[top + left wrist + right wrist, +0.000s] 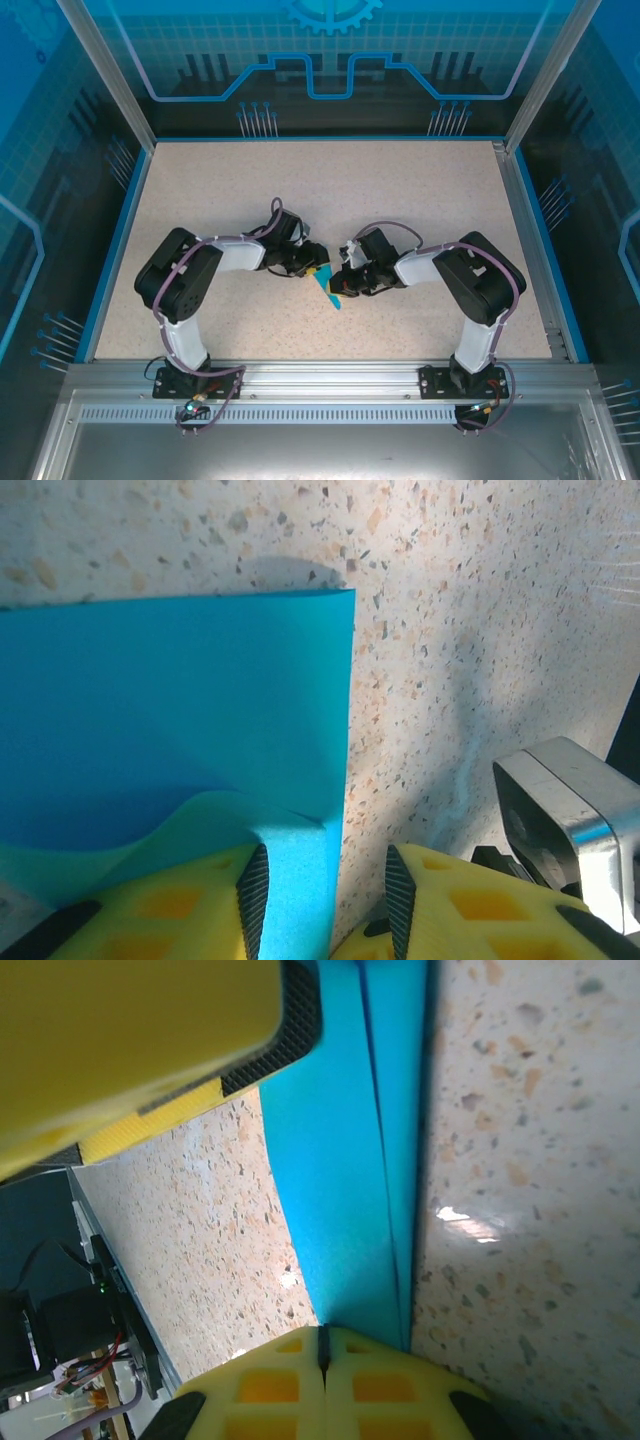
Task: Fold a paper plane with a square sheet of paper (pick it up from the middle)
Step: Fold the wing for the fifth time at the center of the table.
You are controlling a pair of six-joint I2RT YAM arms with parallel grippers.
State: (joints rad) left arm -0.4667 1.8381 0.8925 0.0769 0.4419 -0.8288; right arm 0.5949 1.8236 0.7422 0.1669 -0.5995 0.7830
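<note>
1. The paper sheet (pixel 330 290), already folded into a narrow, pointed shape, lies flat at the middle of the table (pixel 400 190). It sits between the two grippers, which nearly meet over it.
2. The right gripper (pixel 323 1360) has its fingers pressed together, with the tips down at one end of the long crease. I cannot tell whether they nip a layer or merely bear on the paper. It seems best used as the anchor, so it should stay steady and press down while the other side works.
3. The left gripper (pixel 325 895) has its fingers spread part way. A strip of the sheet's edge lies in the gap beside one pad (pixel 253 890), and nothing is pinched. A loose upper layer bulges in a soft wave just ahead of that finger.
4. The step in hand looks like taking up or flattening that loose layer along the straight edge. To do it well, the left fingers should close on the top ply only, low to the table, so the ply beneath does not lift with it.
5. The flap should then be brought squarely to the centre crease. Any skew here would likely carry into the wings.
6. Thin paper buckles and slips easily, so move slowly and press the crease outward from the anchored end.
</note>
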